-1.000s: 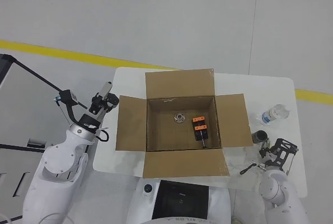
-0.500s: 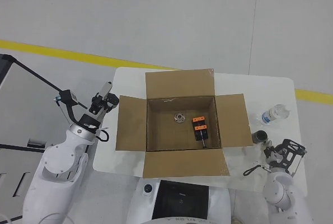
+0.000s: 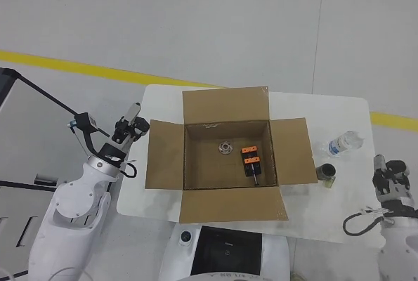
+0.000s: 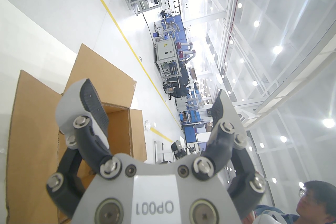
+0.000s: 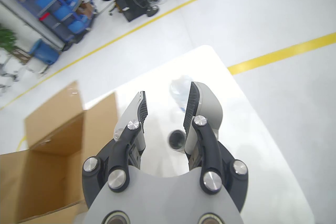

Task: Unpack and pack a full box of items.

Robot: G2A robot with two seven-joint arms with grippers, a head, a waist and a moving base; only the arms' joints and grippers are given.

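An open cardboard box (image 3: 165, 154) stands in the middle of the white table (image 3: 335, 112), all flaps folded out. Inside lie a small round metal part (image 3: 225, 148) and an orange-and-black item (image 3: 251, 161). A clear plastic bottle (image 3: 345, 142) lies to the right of the box, with a dark can (image 3: 326, 171) upright just in front of it. My right gripper (image 3: 390, 171) is open and empty past the table's right edge; its wrist view looks over the can (image 5: 176, 140) and bottle (image 5: 179, 93). My left gripper (image 3: 133, 116) is open and empty, left of the box (image 4: 34, 114).
The box's right flap (image 3: 296, 151) reaches close to the can. Bare table lies behind the bottle and along the right edge. A yellow floor line (image 3: 68, 67) runs behind the table.
My right gripper has drawn back from beside the can, moving right and off the table's edge. The can and bottle stay put. The left arm has not moved.
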